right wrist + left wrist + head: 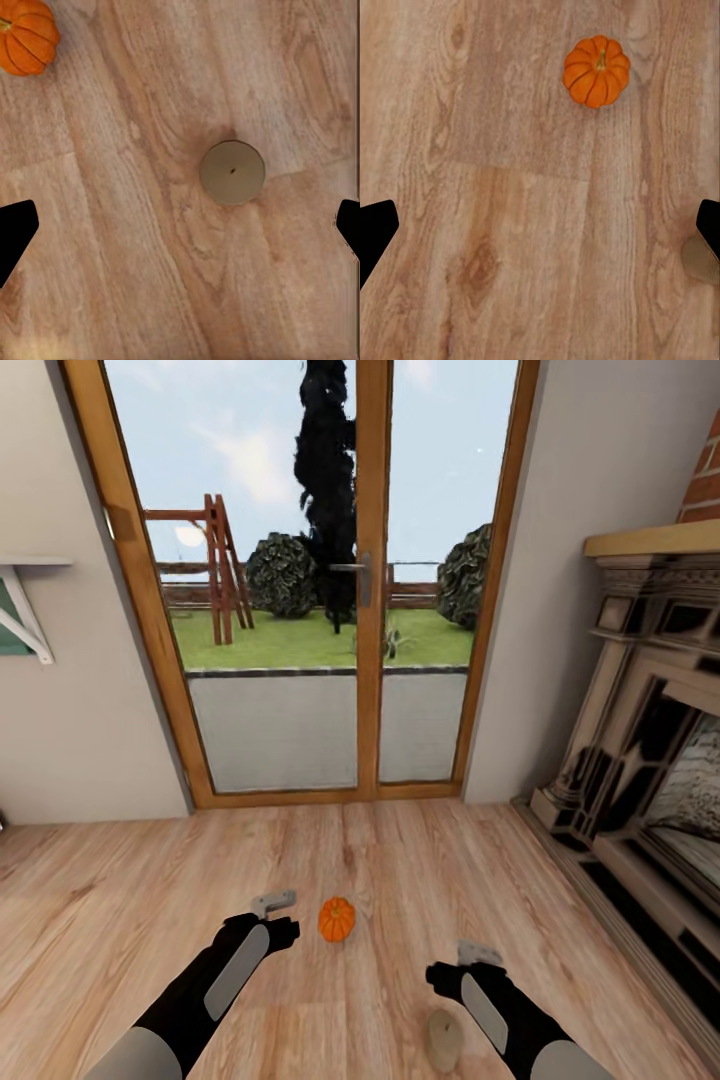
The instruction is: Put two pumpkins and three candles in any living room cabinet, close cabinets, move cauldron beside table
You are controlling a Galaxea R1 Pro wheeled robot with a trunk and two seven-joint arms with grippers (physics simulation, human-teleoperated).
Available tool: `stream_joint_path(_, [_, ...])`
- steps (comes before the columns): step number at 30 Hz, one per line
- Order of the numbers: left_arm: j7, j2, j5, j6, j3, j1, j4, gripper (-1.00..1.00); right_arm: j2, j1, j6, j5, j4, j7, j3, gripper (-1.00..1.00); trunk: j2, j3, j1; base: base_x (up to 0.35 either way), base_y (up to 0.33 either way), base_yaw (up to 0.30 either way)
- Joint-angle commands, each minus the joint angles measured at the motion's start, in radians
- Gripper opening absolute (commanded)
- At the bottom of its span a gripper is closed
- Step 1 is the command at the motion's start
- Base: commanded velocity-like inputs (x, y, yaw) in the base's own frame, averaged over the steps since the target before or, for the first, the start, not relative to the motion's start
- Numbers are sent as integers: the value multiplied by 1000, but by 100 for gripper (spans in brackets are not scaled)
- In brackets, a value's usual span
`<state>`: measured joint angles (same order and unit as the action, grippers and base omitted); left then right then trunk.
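Orange pumpkin [337, 919] and candle [445, 1040] well apart.

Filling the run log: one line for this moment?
left tool open, empty | right tool open above candle | pumpkin on floor

home living room: fireplace [650, 740], wood floor [400, 860], garden door [320, 580].
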<state>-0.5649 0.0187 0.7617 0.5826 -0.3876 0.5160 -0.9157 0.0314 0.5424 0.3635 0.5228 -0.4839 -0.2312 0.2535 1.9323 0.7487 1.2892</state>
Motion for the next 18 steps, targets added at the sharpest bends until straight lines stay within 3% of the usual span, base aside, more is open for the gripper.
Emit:
stream_joint_path(1, [-10, 1, 10, 0, -4, 1, -2, 100, -3, 1, 2, 11, 6, -9, 7, 100, 0, 1, 0, 216, -121, 0])
stream_joint_path(8, [-10, 2, 10, 0, -4, 1, -2, 100, -9, 1, 0, 12, 30, -10, 6, 100, 0, 1, 0, 240, -137, 0])
stream_joint_path(18, [-11, 3, 13, 1, -1, 1, -13, 100, -10, 1, -1, 13, 33, -10, 6, 100, 0, 1, 0, 189, -14, 0])
